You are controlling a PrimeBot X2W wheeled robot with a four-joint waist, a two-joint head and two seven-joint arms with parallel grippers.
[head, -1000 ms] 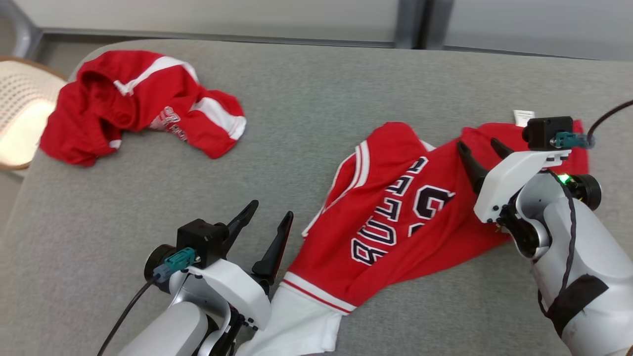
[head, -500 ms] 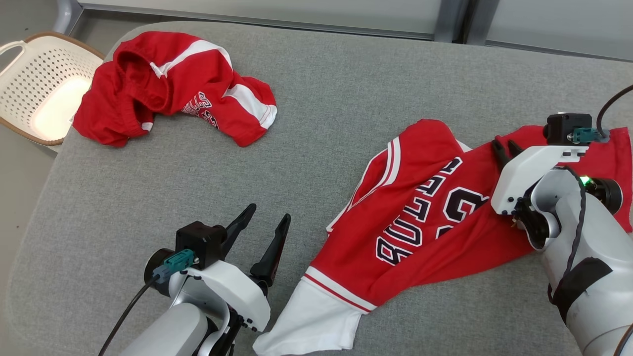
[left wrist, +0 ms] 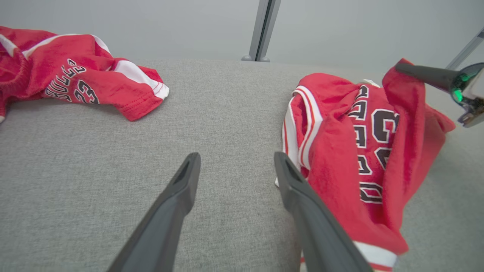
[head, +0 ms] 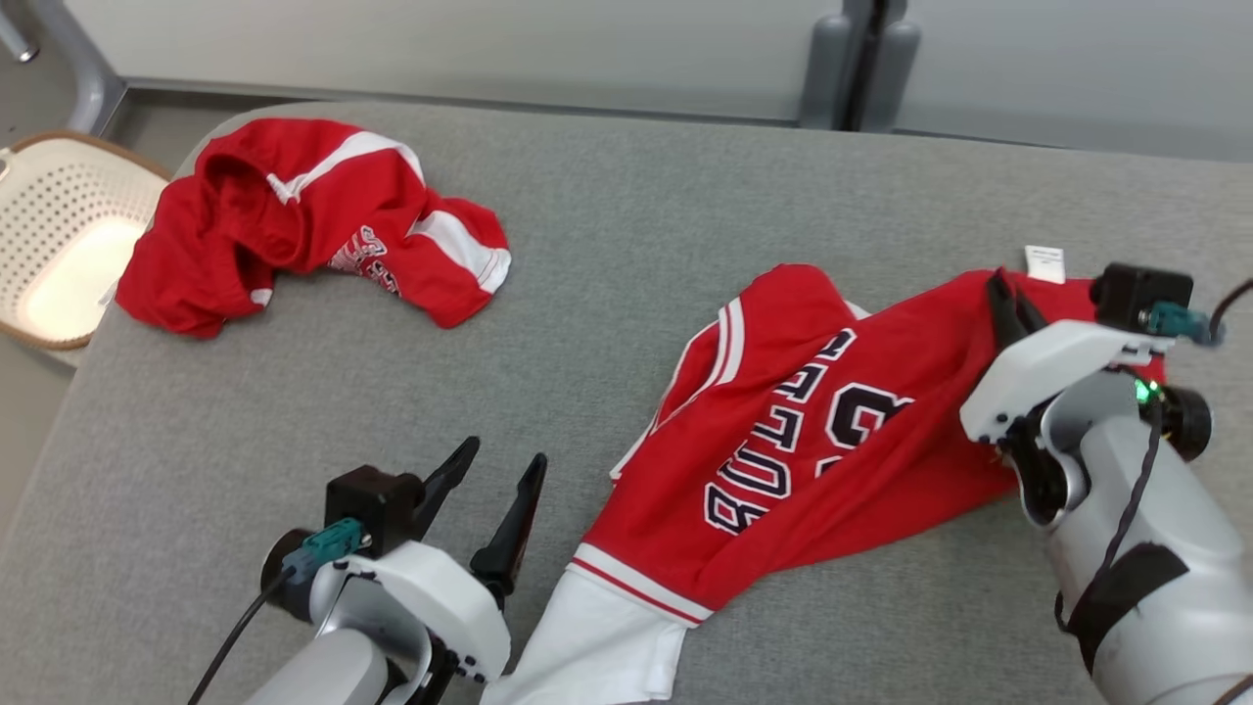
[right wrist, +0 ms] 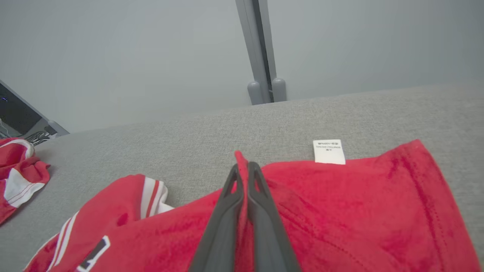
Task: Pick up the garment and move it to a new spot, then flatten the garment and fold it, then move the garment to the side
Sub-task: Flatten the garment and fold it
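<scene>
Head view shows a red jersey (head: pixel 783 460) lying crumpled on the right half of the grey worktop (head: pixel 607 245), its back lettering facing up and its white sleeve at the near edge. The right pincer (head: pixel 1003 299) is at the far right part of the jersey, beside a small white label (head: pixel 1044 262). In the right wrist view its two fingers are pressed together on a thin fold of the red cloth (right wrist: pixel 340 211), which stands up between the tips of the pincer (right wrist: pixel 242 166); the label (right wrist: pixel 329 151) lies just to the right of them. In the left wrist view this fold is raised a little above the rest of the jersey (left wrist: pixel 340 151).

The left pincer (head: pixel 504 452) is at the near left, its fingers spread wide with nothing between them. It is above bare worktop, just beside the left edge of the jersey, as the left wrist view (left wrist: pixel 236 156) also shows.

A second garment (head: pixel 294 215), also red with white stripes, lies bunched at the far left corner, well apart from the jersey. A pale basket (head: pixel 59 245) stands past the left edge of the worktop.
</scene>
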